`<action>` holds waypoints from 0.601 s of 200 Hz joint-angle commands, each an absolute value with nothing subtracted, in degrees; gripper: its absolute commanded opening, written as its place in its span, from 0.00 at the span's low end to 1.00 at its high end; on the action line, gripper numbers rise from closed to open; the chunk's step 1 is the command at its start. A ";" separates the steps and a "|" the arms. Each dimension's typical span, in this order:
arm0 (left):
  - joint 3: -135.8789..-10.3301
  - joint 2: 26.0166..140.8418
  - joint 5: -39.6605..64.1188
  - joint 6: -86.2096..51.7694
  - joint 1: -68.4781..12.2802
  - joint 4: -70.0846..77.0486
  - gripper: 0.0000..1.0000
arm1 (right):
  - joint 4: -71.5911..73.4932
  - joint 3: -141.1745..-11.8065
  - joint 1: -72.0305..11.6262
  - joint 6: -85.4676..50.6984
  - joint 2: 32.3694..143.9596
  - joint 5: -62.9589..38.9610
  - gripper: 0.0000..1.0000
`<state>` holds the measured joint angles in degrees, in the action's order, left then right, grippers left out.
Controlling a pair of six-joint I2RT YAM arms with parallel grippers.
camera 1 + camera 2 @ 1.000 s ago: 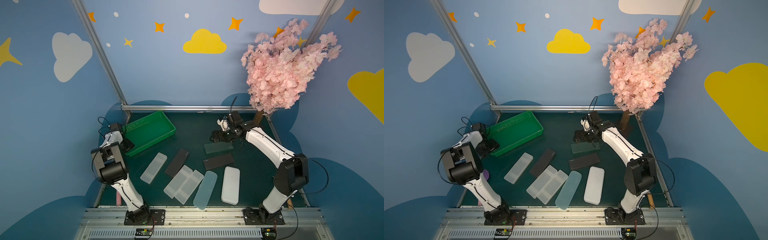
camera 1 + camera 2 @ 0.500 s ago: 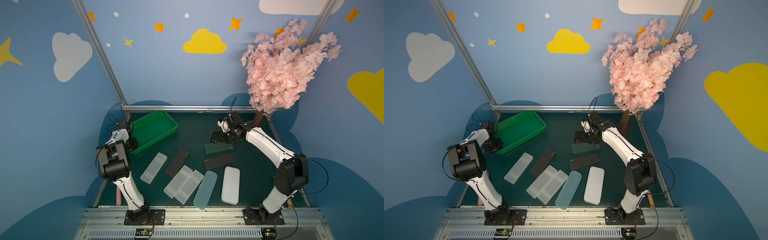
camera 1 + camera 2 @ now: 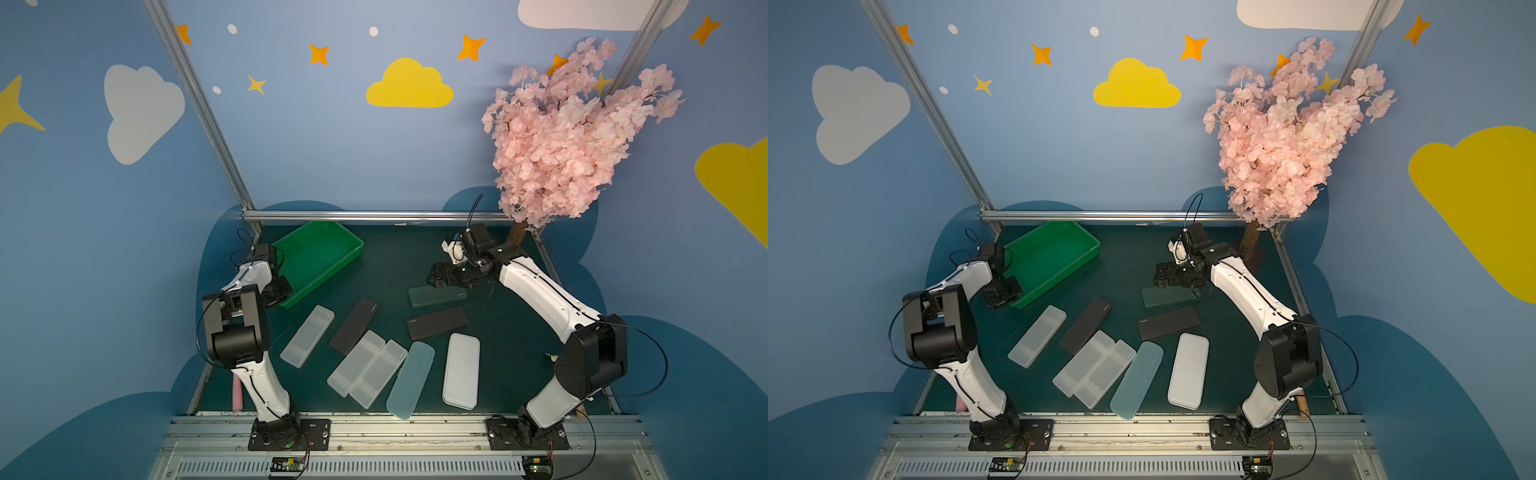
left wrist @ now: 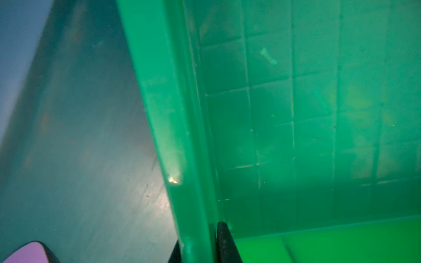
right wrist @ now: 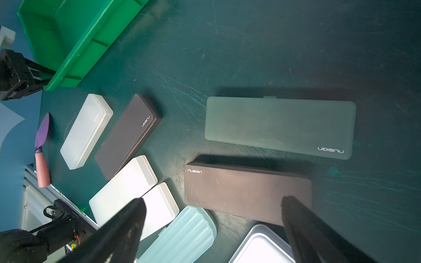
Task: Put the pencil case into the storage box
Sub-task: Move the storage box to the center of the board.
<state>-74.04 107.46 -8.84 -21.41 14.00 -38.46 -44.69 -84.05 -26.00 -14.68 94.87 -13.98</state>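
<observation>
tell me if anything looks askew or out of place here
The storage box sits skewed, diagonal to the table edges, with the left gripper shut on its rim near a corner. A pink-handled, purple-tipped tool lies by the table's left edge, the odd one out among pencil cases.

Dark green desk, scratched. Green storage box on it. Near box's front corner: frosted clear case, black case. Farther from box: two clear cases side by side, pale blue ribbed case, white case. Well apart from box: second black case, grey-green case.
</observation>
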 commanded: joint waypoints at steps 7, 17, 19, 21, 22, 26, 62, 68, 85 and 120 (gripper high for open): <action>-71.36 103.95 1.84 -6.94 8.68 -39.95 0.05 | -45.88 -83.08 -25.48 -13.89 92.90 -13.49 0.97; -71.11 103.64 0.61 -6.52 7.03 -40.53 0.03 | -45.97 -83.15 -25.33 -13.82 92.82 -13.62 0.96; -71.11 103.63 0.33 -6.53 6.77 -40.70 0.03 | -45.97 -83.19 -25.34 -13.78 92.79 -13.64 0.96; -71.04 103.58 0.15 -6.51 6.46 -40.87 0.03 | -45.97 -83.22 -25.36 -13.75 92.74 -13.63 0.96; -71.03 103.56 0.07 -6.60 6.26 -41.00 0.03 | -45.97 -83.23 -25.34 -13.73 92.73 -13.63 0.96; -70.94 103.59 -0.06 -6.76 5.74 -41.31 0.03 | -46.03 -83.28 -25.27 -13.70 92.73 -13.62 0.96; -69.06 102.75 -5.16 -8.65 3.90 -44.43 0.02 | -46.16 -83.41 -25.02 -13.57 92.72 -13.87 0.96; -68.79 102.67 -7.32 -9.06 3.92 -45.08 0.02 | -46.18 -83.41 -25.00 -13.55 92.89 -13.96 0.96; -67.93 102.18 -11.36 -9.76 4.66 -46.32 0.02 | -46.16 -83.52 -24.99 -13.54 93.23 -14.24 0.96; -66.36 98.69 -14.80 -11.89 8.24 -48.74 0.02 | -46.14 -84.36 -25.05 -13.36 94.29 -14.83 0.96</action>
<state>-68.73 103.35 -13.32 -25.21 8.49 -36.21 -44.88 -83.55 -25.23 -14.09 94.78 -14.15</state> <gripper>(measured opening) 0.191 0.958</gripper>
